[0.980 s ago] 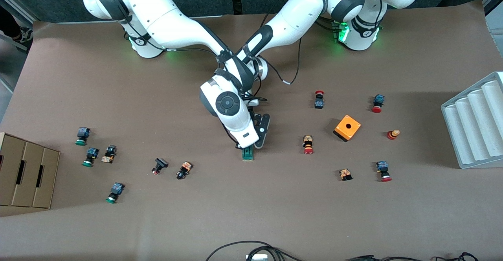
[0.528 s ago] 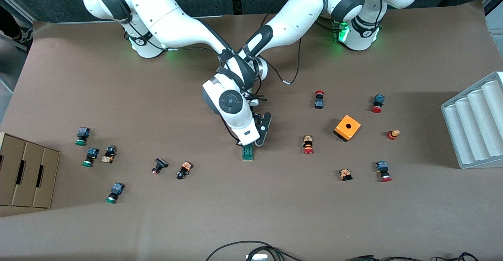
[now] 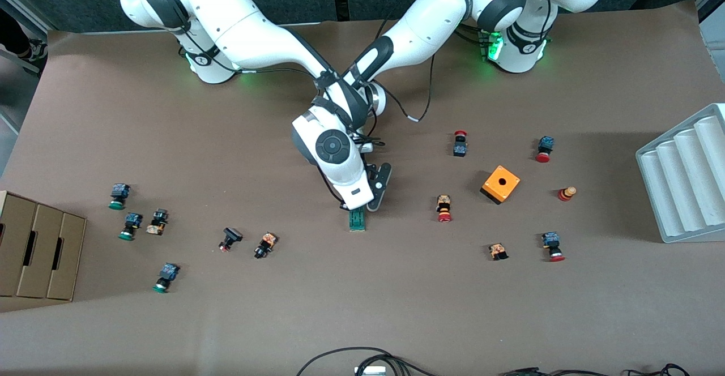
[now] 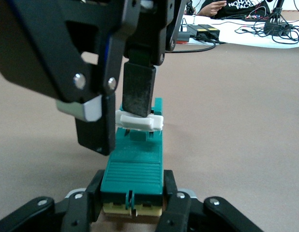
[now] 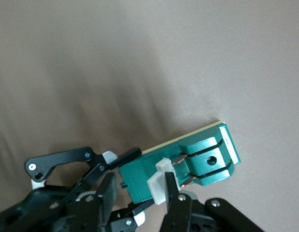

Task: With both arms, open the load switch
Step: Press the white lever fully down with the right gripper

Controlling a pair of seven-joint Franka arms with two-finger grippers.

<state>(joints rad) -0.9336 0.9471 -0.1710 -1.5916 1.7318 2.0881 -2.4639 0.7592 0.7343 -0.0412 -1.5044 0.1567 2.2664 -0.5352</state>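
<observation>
From the front view, a brown paper-covered table (image 3: pixel 396 308) fills the room's floor space, with dark panels along its edge by the robots' bases and black cables trailing at the near edge. A brown cardboard tray of three compartments (image 3: pixel 37 251) sits at the right arm's end, a ribbed white plastic rack (image 3: pixel 688 175) at the left arm's end. Small red- and green-capped push buttons lie scattered about, and an orange cube with a hole (image 3: pixel 500 184) rests toward the left arm's end. Both white arms meet at mid-table over the slim dark-green load switch (image 3: pixel 357 219), which lies flat on the paper. Here the right gripper (image 3: pixel 352 208) is mostly hidden under its own wrist, and the left gripper (image 3: pixel 375 197) shows only one black finger beside it.

The left wrist view gives what that one cannot: the left gripper (image 4: pixel 133 205) is clamped on the near end of the load switch (image 4: pixel 133 169), a finger on either flank. At its other end the right gripper (image 4: pixel 127 123) has one finger against the small white tab (image 4: pixel 140 121).

The right wrist view shows the right gripper (image 5: pixel 140 191) holding one finger against that white tab (image 5: pixel 158 182), with the load switch (image 5: pixel 188 162) stretching away over bare paper, copper contacts showing in its middle. The left gripper's fingers (image 5: pixel 123 157) grip its end.
</observation>
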